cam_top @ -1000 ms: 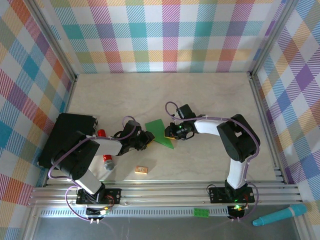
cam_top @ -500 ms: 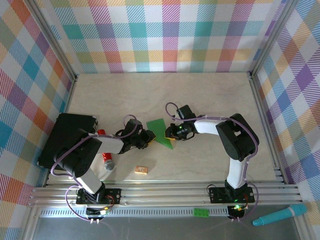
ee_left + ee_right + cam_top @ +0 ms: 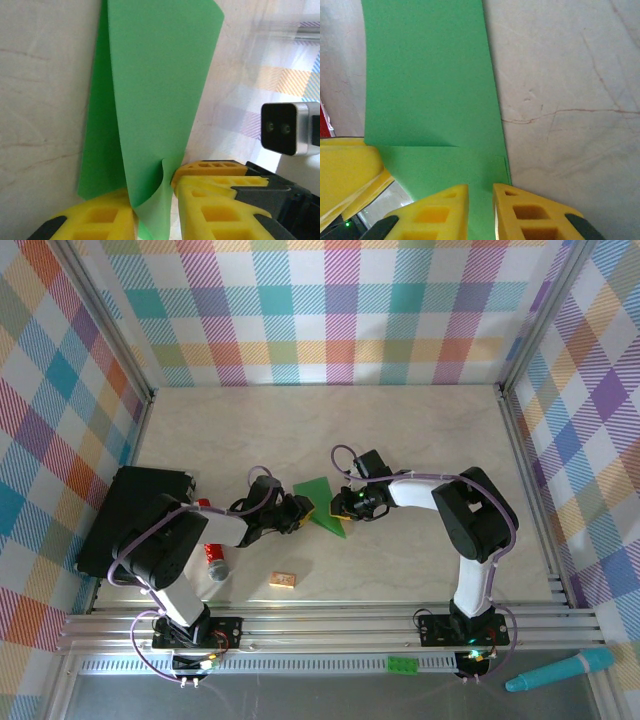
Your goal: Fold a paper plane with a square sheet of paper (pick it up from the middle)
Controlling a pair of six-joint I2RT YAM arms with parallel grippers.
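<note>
- My part-open grippers are at the paper (image 3: pixel 322 498) from both sides, at about the middle of the table (image 3: pixel 430 430), roughly even between the far and near edges.
- My left gripper (image 3: pixel 299 511) comes at it from the left. In the left wrist view its yellow fingers (image 3: pixel 95 220) stand apart around a lower corner of the sheet, which curls where it passes between them.
- From there the paper rises away from those fingers as a tall green strip, one layer lapped over another, its left side down against the table.
- My right gripper (image 3: pixel 346 506) reaches in from the right, facing the left one across the sheet, the two just beside each other.
- In the right wrist view my yellow fingers (image 3: pixel 530 212) stand nearly together with green paper in the thin gap between them: part open over the sheet, not clamped on it.
- A straight crease runs across the paper just above those fingers.
- A yellow finger of the left gripper shows at the paper's left edge in that same view.
- A black box (image 3: pixel 135 515) sits at the table's left edge, with a small red thing (image 3: pixel 204 505) just beside it.
- A red and grey cylinder (image 3: pixel 215 562) and a small wooden block (image 3: pixel 283 580) lie towards the near edge, apart from the paper.
- Past the near edge, a green brick (image 3: pixel 404 665) rests on the rail and a teal pen (image 3: pixel 560 670) lies off to the right.
</note>
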